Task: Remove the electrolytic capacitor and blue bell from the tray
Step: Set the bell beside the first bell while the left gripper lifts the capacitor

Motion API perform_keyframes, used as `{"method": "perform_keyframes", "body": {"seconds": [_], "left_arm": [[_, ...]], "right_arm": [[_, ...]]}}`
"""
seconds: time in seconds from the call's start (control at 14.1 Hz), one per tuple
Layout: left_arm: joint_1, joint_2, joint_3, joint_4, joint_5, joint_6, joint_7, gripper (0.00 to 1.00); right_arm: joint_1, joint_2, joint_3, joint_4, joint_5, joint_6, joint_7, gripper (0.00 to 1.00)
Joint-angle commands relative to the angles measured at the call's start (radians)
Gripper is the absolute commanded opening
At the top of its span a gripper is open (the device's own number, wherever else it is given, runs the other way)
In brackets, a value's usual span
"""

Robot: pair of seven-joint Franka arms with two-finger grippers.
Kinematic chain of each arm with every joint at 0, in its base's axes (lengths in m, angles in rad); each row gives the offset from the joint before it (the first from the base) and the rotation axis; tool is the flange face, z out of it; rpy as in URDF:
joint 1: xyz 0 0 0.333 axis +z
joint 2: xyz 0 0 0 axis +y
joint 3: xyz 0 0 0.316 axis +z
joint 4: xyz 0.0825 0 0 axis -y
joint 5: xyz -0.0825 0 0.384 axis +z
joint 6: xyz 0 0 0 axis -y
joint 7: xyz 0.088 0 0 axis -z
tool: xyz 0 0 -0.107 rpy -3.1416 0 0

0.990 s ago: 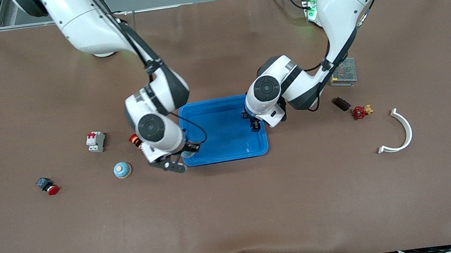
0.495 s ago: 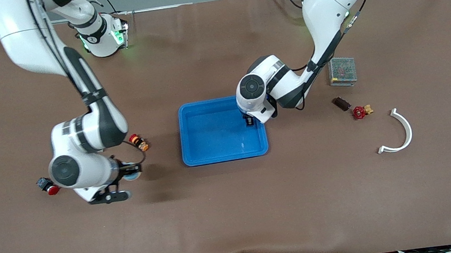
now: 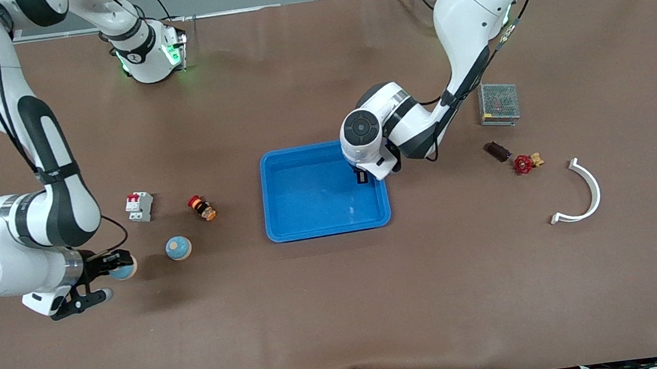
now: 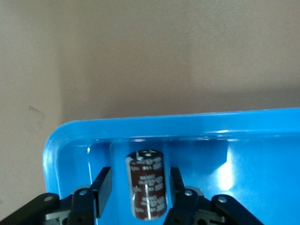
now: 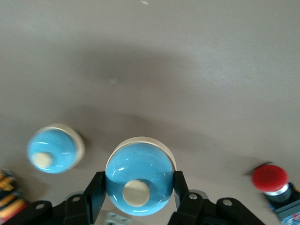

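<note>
Since the earlier frames the right arm has swung away from the blue tray (image 3: 328, 225) toward its own end of the bench (image 3: 342, 306), carrying a blue bell (image 3: 123, 268) with it, while the left arm has barely shifted. Now the right gripper (image 3: 99, 277) hangs over bare bench near that end, its jaws closed on the blue bell, which fills the gap between them in the right wrist view (image 5: 138, 178). A second bell (image 3: 178, 248) of the same blue sits on the bench beside it, closer to the tray. The red push button (image 5: 270, 180) shows only in the right wrist view; in the front view the arm covers it.

The left gripper (image 3: 363, 177) is over the tray's corner at the left arm's end, farthest from the front camera. Its jaws stand slightly apart on either side of the capacitor (image 4: 149, 183), a dark brown cylinder lying on its side inside that corner; whether the pads touch it I cannot tell.

A circuit breaker (image 3: 138, 206) and a small red-and-yellow switch (image 3: 202, 207) lie between the second bell and the robots' bases.
</note>
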Motion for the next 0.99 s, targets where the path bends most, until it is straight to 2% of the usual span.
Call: {"method": "perform_keyframes", "body": {"seconds": [0.0, 0.07, 0.14, 0.28, 0.42, 0.92], "left_arm": [[-0.009, 0.029, 0.006, 0.049, 0.023, -0.004, 0.002, 0.22], [-0.009, 0.029, 0.006, 0.063, 0.046, -0.009, 0.007, 0.08], [-0.010, 0.023, 0.006, 0.072, 0.056, -0.016, 0.016, 0.00], [-0.004, 0.009, 0.006, 0.098, 0.057, -0.041, 0.036, 0.00], [0.005, 0.002, 0.006, 0.145, 0.060, -0.134, 0.091, 0.00], [0.118, -0.130, 0.002, 0.135, 0.062, -0.324, 0.473, 0.00]], "right_arm": [[-0.063, -0.016, 0.023, -0.090, -0.017, 0.099, -0.105, 0.00], [-0.073, -0.016, 0.023, -0.116, -0.016, 0.129, -0.130, 0.00], [-0.084, -0.018, 0.024, -0.139, -0.014, 0.151, -0.150, 0.00], [-0.103, -0.022, 0.026, -0.167, -0.008, 0.157, -0.179, 0.00], [-0.115, -0.024, 0.026, -0.182, -0.005, 0.159, -0.190, 0.00], [-0.126, -0.025, 0.029, -0.230, 0.023, 0.176, -0.190, 0.00]]}}
